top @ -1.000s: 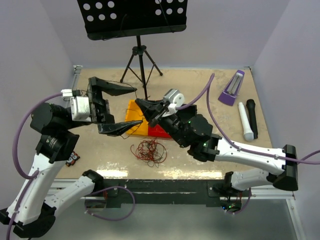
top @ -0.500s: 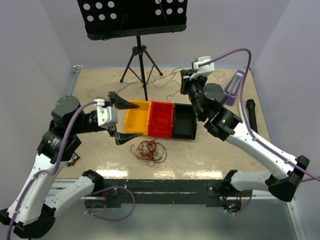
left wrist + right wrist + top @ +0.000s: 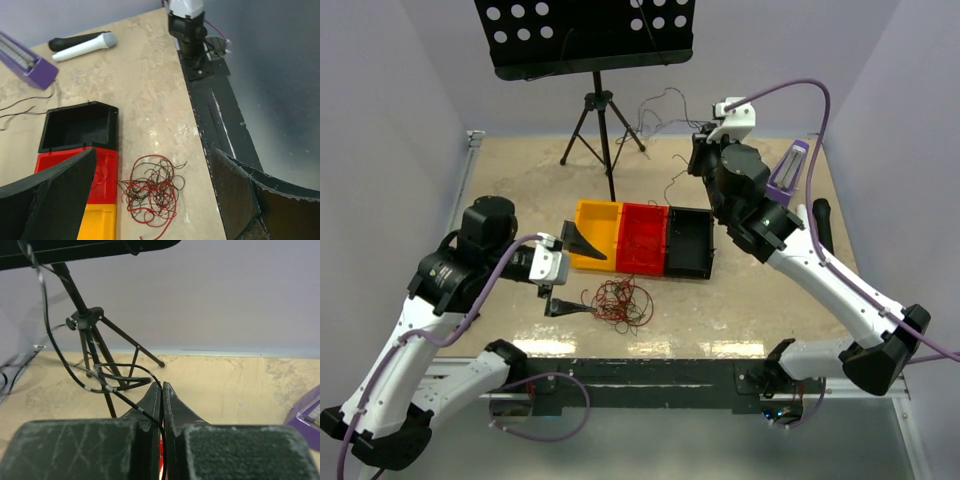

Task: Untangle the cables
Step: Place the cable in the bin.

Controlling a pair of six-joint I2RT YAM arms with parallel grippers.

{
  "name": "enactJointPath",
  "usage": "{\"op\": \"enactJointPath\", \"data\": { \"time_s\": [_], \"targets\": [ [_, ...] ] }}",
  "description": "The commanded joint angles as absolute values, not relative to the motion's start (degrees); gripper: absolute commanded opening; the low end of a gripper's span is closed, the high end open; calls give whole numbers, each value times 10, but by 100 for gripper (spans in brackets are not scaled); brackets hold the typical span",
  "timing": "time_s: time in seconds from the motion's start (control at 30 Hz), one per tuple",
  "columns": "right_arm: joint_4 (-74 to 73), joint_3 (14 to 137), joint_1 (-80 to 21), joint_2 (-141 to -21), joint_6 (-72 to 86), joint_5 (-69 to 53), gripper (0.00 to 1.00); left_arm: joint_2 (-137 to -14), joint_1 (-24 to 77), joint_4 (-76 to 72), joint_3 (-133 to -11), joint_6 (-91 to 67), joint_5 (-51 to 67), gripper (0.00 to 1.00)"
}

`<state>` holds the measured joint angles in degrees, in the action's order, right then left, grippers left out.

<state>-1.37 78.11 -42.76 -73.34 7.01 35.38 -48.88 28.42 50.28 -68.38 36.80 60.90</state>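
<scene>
Sprawling in a loopy red-and-black clump, the cables (image 3: 618, 303) lie tangled.

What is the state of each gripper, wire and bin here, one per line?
left gripper: open wide, holding nothing.
right gripper: shut on a thin black wire, raised.
wire clump: tangled, lying on the table.
black bin: upright, looks empty.

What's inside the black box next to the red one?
Nothing that I can see: the black box shows only its bare dark floor. Its walls cover a strip along the edges, and a thin black wire there would be hard to spot.
</scene>
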Motion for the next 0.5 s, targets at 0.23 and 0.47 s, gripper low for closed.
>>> {"op": "enactJointPath", "data": {
  "time_s": [0.23,0.47],
  "targets": [
    [-35,820,-408,-734,80,349,0,-378,287,323,-629,293,556,100],
    [-31,781,-406,-706,64,339,0,-373,287,249,-634,213,468,100]
  ]
}}
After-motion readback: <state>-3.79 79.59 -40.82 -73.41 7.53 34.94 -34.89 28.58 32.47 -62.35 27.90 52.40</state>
